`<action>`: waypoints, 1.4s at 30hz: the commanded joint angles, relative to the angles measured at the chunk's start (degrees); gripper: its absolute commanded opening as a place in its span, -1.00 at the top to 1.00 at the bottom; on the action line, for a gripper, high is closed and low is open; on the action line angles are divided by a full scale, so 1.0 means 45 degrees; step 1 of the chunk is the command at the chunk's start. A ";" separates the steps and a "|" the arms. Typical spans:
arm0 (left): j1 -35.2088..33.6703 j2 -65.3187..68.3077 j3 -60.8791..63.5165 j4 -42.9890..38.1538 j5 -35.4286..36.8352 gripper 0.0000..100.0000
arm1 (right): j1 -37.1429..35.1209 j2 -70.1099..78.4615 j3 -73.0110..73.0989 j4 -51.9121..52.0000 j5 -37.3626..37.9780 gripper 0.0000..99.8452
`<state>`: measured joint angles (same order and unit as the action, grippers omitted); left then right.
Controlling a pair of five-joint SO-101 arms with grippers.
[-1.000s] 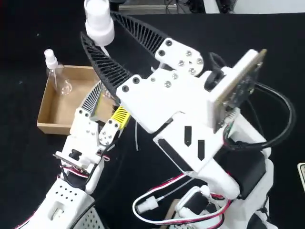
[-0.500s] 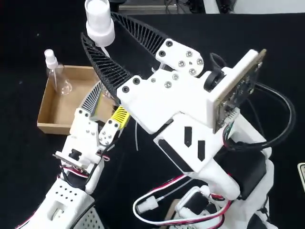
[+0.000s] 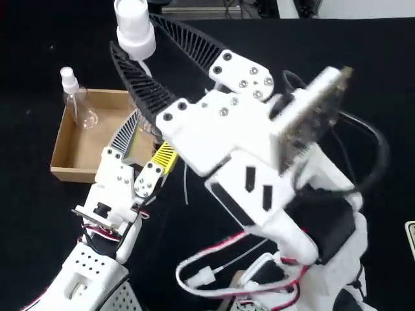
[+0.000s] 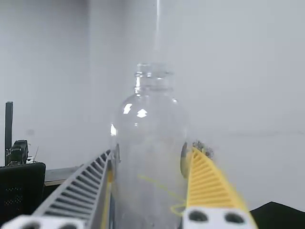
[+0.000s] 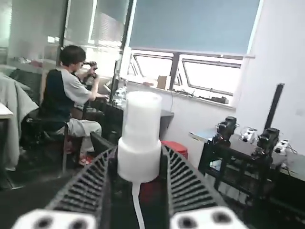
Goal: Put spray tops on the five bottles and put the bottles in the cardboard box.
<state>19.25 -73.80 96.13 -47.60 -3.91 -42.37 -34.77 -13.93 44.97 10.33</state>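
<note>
On my screens I see the black table (image 3: pixel 26 220) beneath everything. One feed gives me a white wall (image 4: pixel 248 71), a black upright bar (image 4: pixel 8 125) and dark gear (image 4: pixel 19 183) beside it. Another shows a blind (image 5: pixel 190 24) above windows (image 5: pixel 209 76), a red object (image 5: pixel 174 145) (stool or bin, I cannot tell) and a desk (image 5: pixel 248 150) carrying equipment

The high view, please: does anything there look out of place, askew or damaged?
Nothing stands out. The right gripper is shut on a spray top, the left gripper on an uncapped bottle, and one capped bottle sits in a corner of the cardboard box.
</note>
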 commanded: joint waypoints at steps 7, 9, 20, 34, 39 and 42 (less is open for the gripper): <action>0.0049 -0.0078 0.0342 -0.0391 0.0078 0.94 | 0.0449 0.0029 0.1495 -0.0508 0.0098 0.98; 0.0049 -0.0078 0.0342 -0.0391 0.0059 0.94 | 0.0293 -0.0205 0.1846 -0.0137 0.0098 0.98; 0.0049 -0.0078 0.0342 -0.0391 0.0059 0.94 | 0.0078 -0.2999 0.6203 0.0371 0.0195 0.97; 0.0049 0.0020 0.0342 -0.0391 0.0098 0.94 | -0.0762 -0.3175 0.4308 0.2559 0.0098 0.64; 0.0049 0.0020 0.0342 -0.0391 0.0098 0.94 | -0.0762 -0.3175 0.3018 0.3575 0.0098 0.64; 0.0068 0.0020 0.0342 -0.0391 0.0098 0.94 | -0.0742 -0.3155 0.1748 0.4396 0.0098 0.64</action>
<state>19.25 -73.80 96.13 -47.60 -3.91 -45.01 -46.37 1.19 61.85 10.77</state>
